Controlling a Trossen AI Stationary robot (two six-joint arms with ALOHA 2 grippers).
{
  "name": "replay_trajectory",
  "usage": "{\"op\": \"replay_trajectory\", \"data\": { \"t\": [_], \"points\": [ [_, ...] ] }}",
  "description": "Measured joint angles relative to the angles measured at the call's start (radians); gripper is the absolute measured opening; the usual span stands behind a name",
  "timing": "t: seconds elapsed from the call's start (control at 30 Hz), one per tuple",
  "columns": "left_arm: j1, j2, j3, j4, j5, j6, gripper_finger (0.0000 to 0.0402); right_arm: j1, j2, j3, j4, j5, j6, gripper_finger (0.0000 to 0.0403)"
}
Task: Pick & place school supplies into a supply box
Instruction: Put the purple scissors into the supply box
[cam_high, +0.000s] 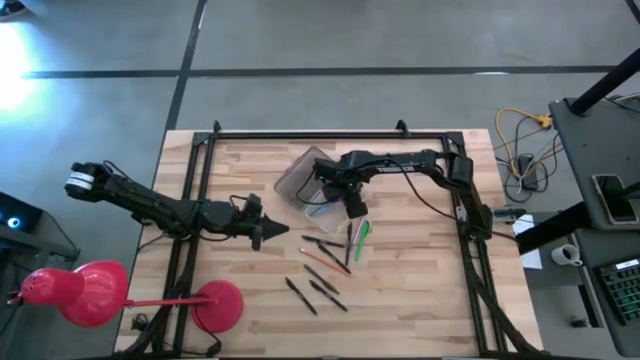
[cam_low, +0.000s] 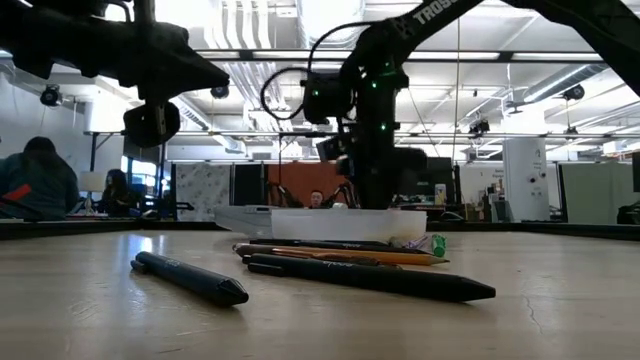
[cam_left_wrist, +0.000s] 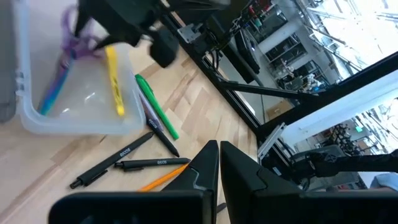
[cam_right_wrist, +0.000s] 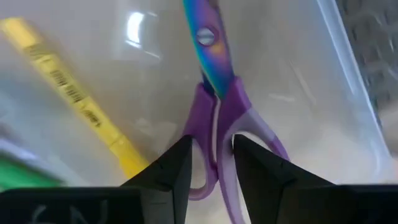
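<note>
The supply box (cam_high: 298, 178) is a clear plastic case with its grey lid open, on the far middle of the table. A yellow marker (cam_right_wrist: 74, 106) lies inside it. My right gripper (cam_right_wrist: 212, 152) hangs over the box, part open around purple-handled scissors (cam_right_wrist: 214, 74) with shiny blue blades. Several pens and pencils (cam_high: 325, 265), black, orange and green, lie loose on the wood just near of the box. My left gripper (cam_high: 275, 232) hovers shut to the left of those pens, touching nothing. My right gripper has the scissors' purple handles (cam_right_wrist: 214, 134) between its two fingers, coming from above and pointing down into the box. The scissors slant below the fingers, with the blade end (cam_left_wrist: 45, 106) down on the box floor beside the yellow marker (cam_left_wrist: 114, 81).
A green pen (cam_left_wrist: 155, 106) and black pens (cam_left_wrist: 118, 155) lie close against the box's near wall. A black frame rail (cam_high: 200, 180) runs along the table's left, far and right sides. A red lamp (cam_high: 90, 290) stands at the near left corner.
</note>
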Motion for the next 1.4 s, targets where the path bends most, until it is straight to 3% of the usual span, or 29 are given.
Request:
{"op": "replay_trajectory", "data": {
  "t": [0.17,0.37,0.5,0.8,1.07,1.4],
  "points": [
    [0.0,0.0,0.0,0.0,-0.02,-0.004,0.0001,-0.004,-0.073,0.059,-0.067,-0.008,0.047,0.01],
    [0.0,0.0,0.0,-0.001,-0.022,-0.004,0.0001,-0.038,-0.226,0.087,0.02,-0.002,0.057,0.01],
    [0.0,0.0,0.0,-0.005,-0.022,-0.004,0.0001,-0.084,-0.25,0.085,0.011,-0.005,0.116,0.0104],
    [0.0,0.0,0.0,-0.008,-0.045,-0.004,0.0001,-0.058,-0.124,0.036,-0.045,-0.09,0.307,0.0098],
    [0.0,0.0,0.0,-0.016,-0.045,-0.03,0.0001,-0.027,-0.002,0.035,0.029,-0.003,0.336,0.0102],
    [-0.001,0.0,0.0,-0.019,-0.044,-0.037,0.0001,-0.032,0.068,0.035,0.047,0.001,0.36,0.0089]
  ]
}}
